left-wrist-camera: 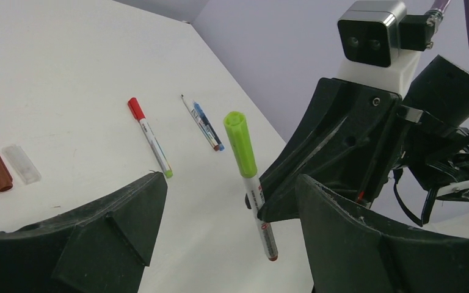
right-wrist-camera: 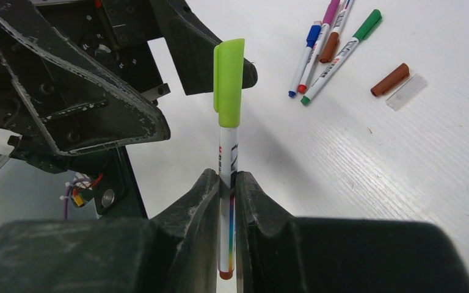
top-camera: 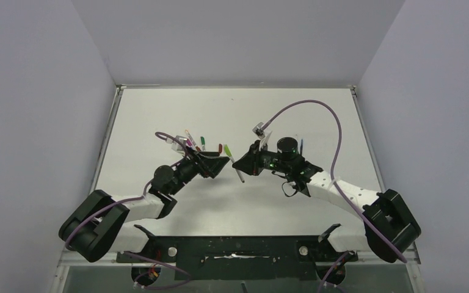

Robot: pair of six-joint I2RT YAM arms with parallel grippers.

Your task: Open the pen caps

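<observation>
step: uncap lime pen | right gripper (right-wrist-camera: 227, 183): clamped on pen (right-wrist-camera: 228, 152) barrel, cap (right-wrist-camera: 228, 82) on, at its 12 o'clock | left gripper (left-wrist-camera: 227, 189): wide open, empty, cap just ahead at 12 o'clock | advice: centre on cap, close squarely, pull straight along barrel | spare pens (right-wrist-camera: 327, 49): bench (right-wrist-camera: 403, 183), 1 o'clock

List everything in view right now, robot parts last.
Lime-capped pen: one, whitish barrel, held upright off the table.
Red-capped pen: one, lying on table.
Blue-marked pen and another pen: one each, lying side by side near the red-capped one.
Clustered pens: several; blue, magenta, brown, green caps; on table.
Brown cap, clear cap: one each, side by side on table.
Table: one, white.
Left gripper: one, black, open, near the held pen.
Right gripper: one, black, shut on the lime-capped pen.
</observation>
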